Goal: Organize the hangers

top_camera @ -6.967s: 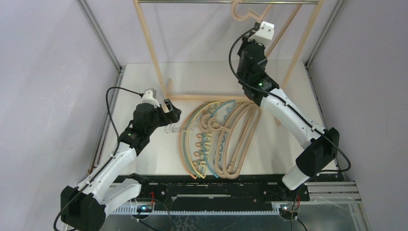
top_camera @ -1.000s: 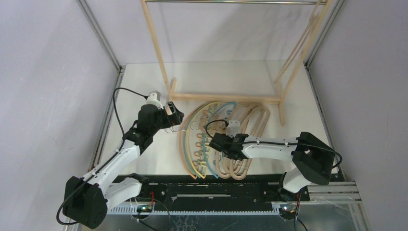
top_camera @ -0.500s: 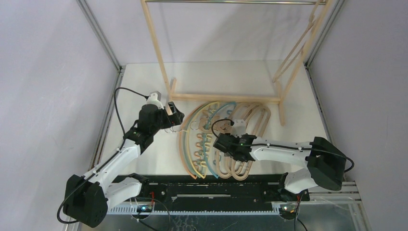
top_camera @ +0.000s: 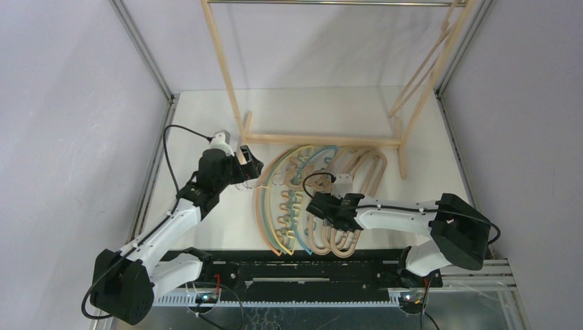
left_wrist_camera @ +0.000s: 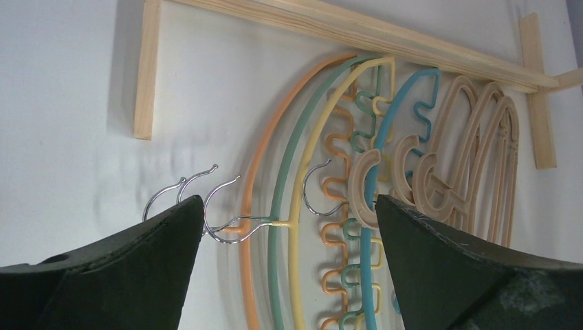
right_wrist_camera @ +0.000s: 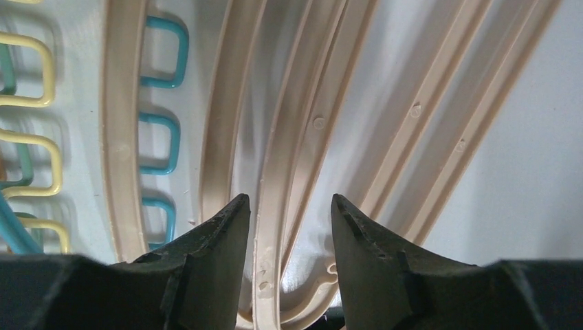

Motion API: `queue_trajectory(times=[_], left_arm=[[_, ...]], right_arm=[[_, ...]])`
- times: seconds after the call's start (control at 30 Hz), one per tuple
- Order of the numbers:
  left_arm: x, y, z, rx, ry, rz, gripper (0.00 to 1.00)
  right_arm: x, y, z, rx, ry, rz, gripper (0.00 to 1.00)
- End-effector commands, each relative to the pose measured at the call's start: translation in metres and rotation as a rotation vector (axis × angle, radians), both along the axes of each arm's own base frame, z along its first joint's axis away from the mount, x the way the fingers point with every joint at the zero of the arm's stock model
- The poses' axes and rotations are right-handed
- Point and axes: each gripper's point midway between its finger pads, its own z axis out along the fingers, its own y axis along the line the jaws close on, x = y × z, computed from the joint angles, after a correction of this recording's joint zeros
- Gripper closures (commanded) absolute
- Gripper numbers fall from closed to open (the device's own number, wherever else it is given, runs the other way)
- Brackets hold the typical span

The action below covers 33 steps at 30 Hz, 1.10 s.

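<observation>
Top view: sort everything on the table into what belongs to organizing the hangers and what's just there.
Job: pale wooden hangers, orange hanger, green hanger, yellow hanger, teal hanger, wooden A-frame rack, its metal bar.
Just there: nothing.

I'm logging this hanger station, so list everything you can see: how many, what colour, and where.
wooden hangers: several overlapping, count unclear, pale beige, flat on the table right of the coloured ones
orange hanger: one, orange, leftmost in the pile
green hanger: one, green, beside the orange
yellow hanger: one, yellow, beside the green
teal hanger: one, teal, next to the wooden ones
rack: one, pale wood with metal bar, far side
table: one, white
frame posts: two, grey metal, far corners
left arm, right arm: white and black, near edge
left fingers: two, black, open, at the pile's left side
right fingers: two, black, open astride a wooden hanger
</observation>
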Motion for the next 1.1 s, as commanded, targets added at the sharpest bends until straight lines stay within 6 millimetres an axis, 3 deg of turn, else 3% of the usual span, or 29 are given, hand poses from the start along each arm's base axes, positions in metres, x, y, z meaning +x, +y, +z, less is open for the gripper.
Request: queue_trajectory(times=[0.0,0.23,0.3,0.4,0.43,0.77,0.93,1.07], left_arm=[[0.003,-0.006,0.006,-0.025,-0.029,-0.013,0.01],[0.002,-0.005,0.007,-0.021,-0.034,-0.011,0.01],[0.002,-0.005,0.007,-0.022,-0.033,-0.012,0.01],[0.003,-0.005,0.008,-0.024,-0.035,-0.012,0.00],[0.003,-0.005,0.008,-0.024,-0.035,-0.011,0.01],[0.003,-0.005,0.013,-0.030,-0.046,-0.010,0.01],[0.002,-0.004,0.017,-0.031,-0.055,-0.009,0.01],[0.001,-0.004,0.017,-0.032,-0.057,-0.007,0.00]], right_arm=[[0.002,0.000,-0.012,0.017,0.021,-0.017,0.46],[0.000,-0.001,-0.027,-0.002,0.051,-0.007,0.56],[0.000,-0.002,-0.028,-0.005,0.054,-0.005,0.66],[-0.001,-0.003,-0.024,-0.001,0.052,-0.003,0.95],[-0.001,-0.003,-0.021,-0.001,0.049,-0.002,0.99],[-0.003,-0.004,0.051,0.017,-0.054,0.017,1.00],[-0.005,0.015,0.086,0.103,-0.090,0.077,1.00],[0.006,0.043,0.127,0.195,-0.156,0.158,1.00]])
